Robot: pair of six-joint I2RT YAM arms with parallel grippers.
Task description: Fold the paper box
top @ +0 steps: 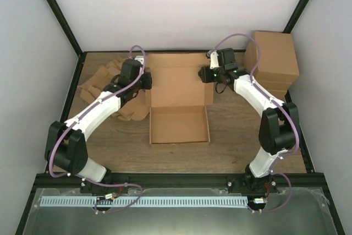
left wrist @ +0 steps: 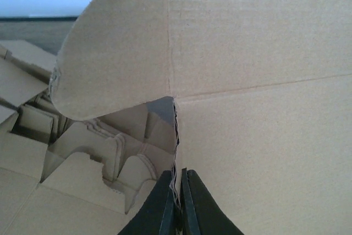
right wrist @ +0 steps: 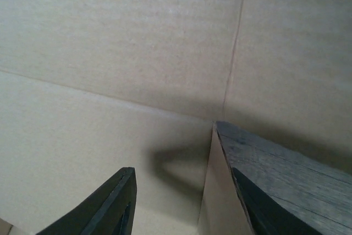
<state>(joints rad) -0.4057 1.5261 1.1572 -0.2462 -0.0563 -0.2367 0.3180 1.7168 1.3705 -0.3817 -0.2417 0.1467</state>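
Top external: your brown corrugated cardboard paper box lies mid-counter, its shallow tray toward 6 o'clock and its wide flat panel toward 12. The left fingers meet that panel's 9 o'clock edge; the right fingers meet its 3 o'clock edge. A ragged heap of brown cardboard blanks sits at 9 o'clock of the box, and a tall block of stacked brown cardboard boxes at 2 o'clock on the wooden counter.

Left wrist: your left fingers are pinched almost together on the panel's thin raw edge, with a rounded flap at 11 o'clock.

Right wrist: your right fingers stand wide apart, clamping nothing; a cardboard edge lies against the 3 o'clock finger.
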